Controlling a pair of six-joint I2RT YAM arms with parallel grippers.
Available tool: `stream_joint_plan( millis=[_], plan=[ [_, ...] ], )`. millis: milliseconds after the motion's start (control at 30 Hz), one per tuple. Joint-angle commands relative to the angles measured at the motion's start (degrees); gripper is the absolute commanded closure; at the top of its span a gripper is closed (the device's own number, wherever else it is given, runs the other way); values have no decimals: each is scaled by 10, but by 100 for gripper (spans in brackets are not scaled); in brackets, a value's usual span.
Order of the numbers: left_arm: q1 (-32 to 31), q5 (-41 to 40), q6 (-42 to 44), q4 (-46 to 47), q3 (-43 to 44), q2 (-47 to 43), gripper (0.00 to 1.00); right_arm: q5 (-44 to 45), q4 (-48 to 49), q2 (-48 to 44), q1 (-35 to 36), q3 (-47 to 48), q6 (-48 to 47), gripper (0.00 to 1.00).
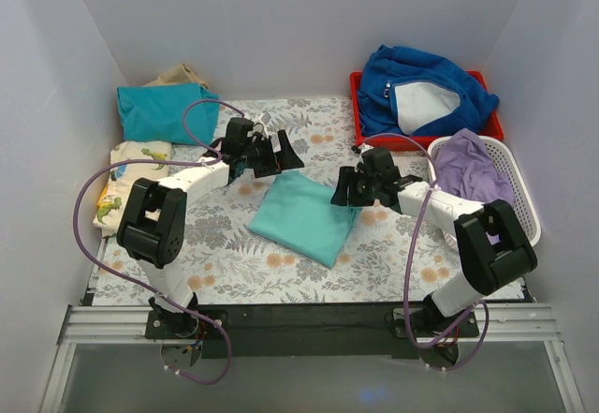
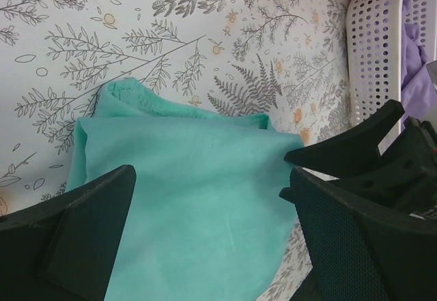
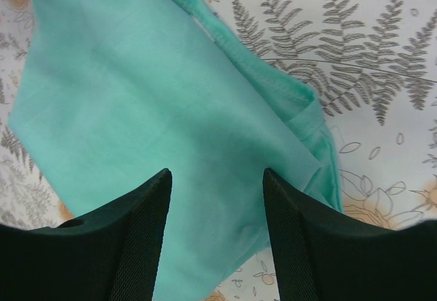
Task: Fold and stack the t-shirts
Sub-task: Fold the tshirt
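From above, the left gripper (image 1: 274, 157) stands with its jaws spread wide over the far-left edge of the mint t-shirt (image 1: 304, 218). The shirt lies folded on the floral tablecloth (image 1: 234, 254), just ahead of this gripper and to its right. The right gripper (image 1: 347, 191) is at the shirt's opposite edge with its jaws also apart, so the shirt sits between the two. Whether either set of tips touches the cloth cannot be told from here. Beyond the left gripper and to its left rests the folded teal t-shirt (image 1: 161, 111). The dinosaur-print t-shirt (image 1: 124, 181) is further left, beside that arm. Beyond the right gripper a blue fleece jacket (image 1: 421, 85) fills a red tray (image 1: 357, 109). To its right is a white basket (image 1: 526, 209) holding a purple garment (image 1: 471, 168).

In the left wrist view, the two black fingers (image 2: 75, 239) stand far apart with nothing clamped. The mint t-shirt spreads beneath and between them, its hemmed edge just ahead. The basket is ahead and off to the right.

In the right wrist view, the fingers (image 3: 130, 246) are parted and hold nothing. The mint t-shirt lies under and ahead of them, its stitched hem running off to the right, with bare tablecloth past it.
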Motion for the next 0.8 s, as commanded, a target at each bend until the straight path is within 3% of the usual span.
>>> stream_joint_plan(
  millis=[0,433,767],
  plan=[
    [4,-19,15,-3,-9,-18,4,76,-10,-18,-3,-15,-4,39],
    [4,-28,19,-4,-12,-2,4,104,-30,19,-4,-19,-33,36],
    [23,-115,32,-92,20,-57,4,175,-79,-139,-4,4,-84,20]
  ],
)
